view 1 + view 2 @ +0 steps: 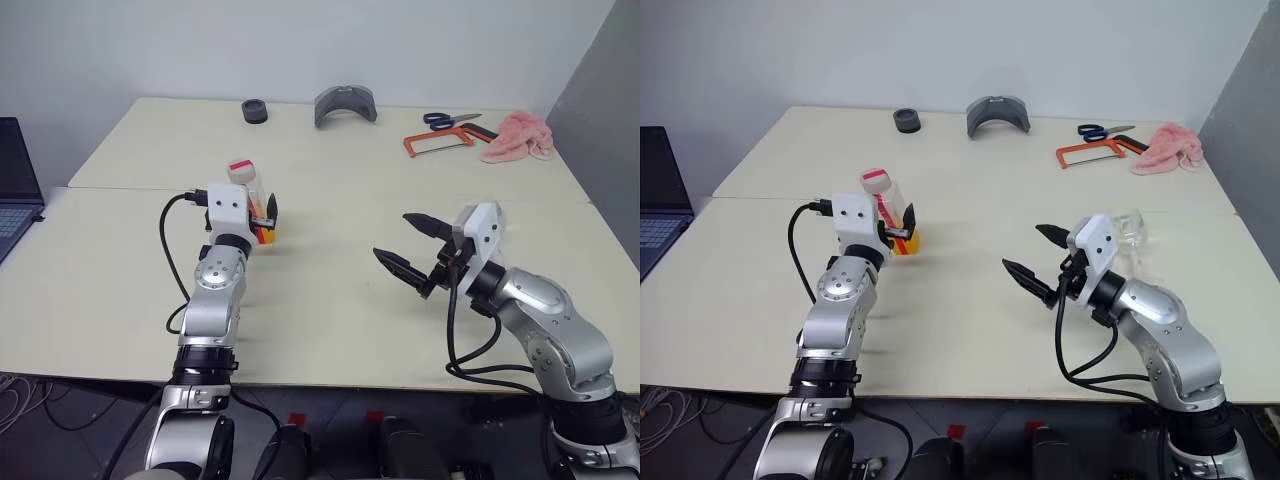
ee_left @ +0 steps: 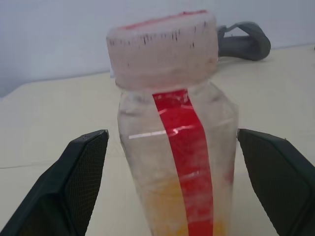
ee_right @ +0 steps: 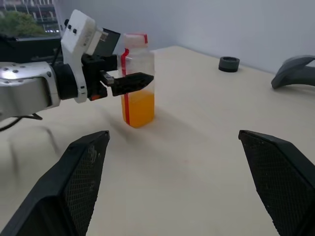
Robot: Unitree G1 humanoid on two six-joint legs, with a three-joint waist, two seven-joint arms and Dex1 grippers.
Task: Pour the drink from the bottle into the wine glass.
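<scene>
The bottle, clear plastic with a red stripe and a white-and-red cap, stands upright on the table left of centre. The orange drink fills its lower part. My left gripper is open, one finger on each side of the bottle, with a gap on both sides. My right gripper is open and empty, hovering above the table to the right, pointing left toward the bottle. The wine glass stands just behind my right wrist, mostly hidden by it.
Along the far edge lie a black ring, a grey curved piece, blue scissors, an orange hacksaw and a pink cloth. A laptop sits at the far left. Bare tabletop separates the grippers.
</scene>
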